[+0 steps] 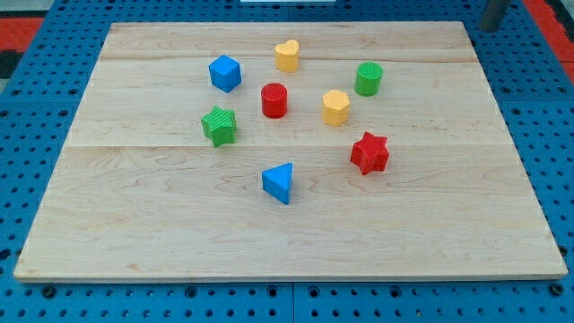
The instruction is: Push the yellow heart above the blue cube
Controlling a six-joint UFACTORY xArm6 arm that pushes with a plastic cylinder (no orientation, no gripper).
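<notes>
The yellow heart (pixel 287 56) sits near the top middle of the wooden board (pixel 134 215). The blue cube (pixel 225 73) is to its left and slightly lower, a short gap away. My tip (pixel 489 28) shows at the view's top right corner, just past the board's top right edge, far to the right of both blocks and touching none.
A red cylinder (pixel 274 100) lies below the heart. A green star (pixel 219 126) is below the cube. A yellow hexagon (pixel 335 107), a green cylinder (pixel 369 79), a red star (pixel 369 152) and a blue triangle (pixel 279 182) lie further right and lower.
</notes>
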